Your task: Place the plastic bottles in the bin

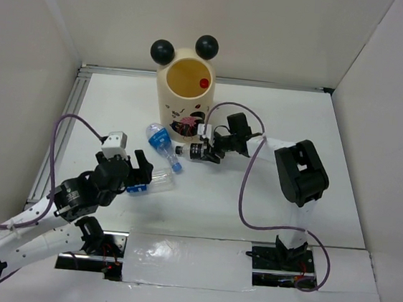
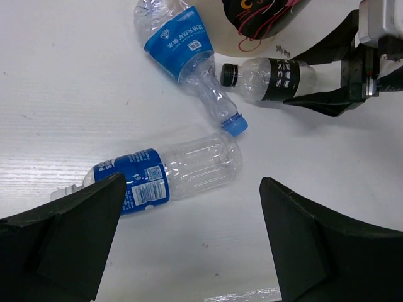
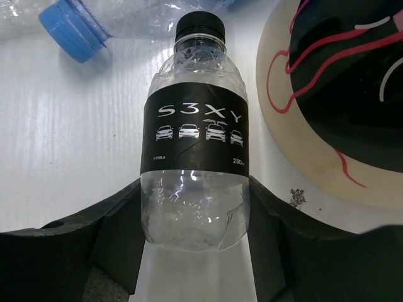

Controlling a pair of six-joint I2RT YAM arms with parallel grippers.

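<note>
Two claws: right gripper (image 1: 212,152) clamps the black-label bottle (image 3: 195,145), left gripper (image 1: 131,171) gapes empty over a blue-label bottle (image 2: 170,173), half hiding it

The black-label bottle (image 3: 195,157) carries a black band printed in white: "S3XY" in large characters, a row of four small car outlines beneath it, "TESLA" in small type at lower left, and "280m", cut off at the label's curve, at lower right. The nearer blue-label bottle (image 2: 170,173) bears a barcode (image 2: 149,194); its lettering is illegible. The farther blue-label bottle (image 2: 182,47) shows white print too small to read.
</note>
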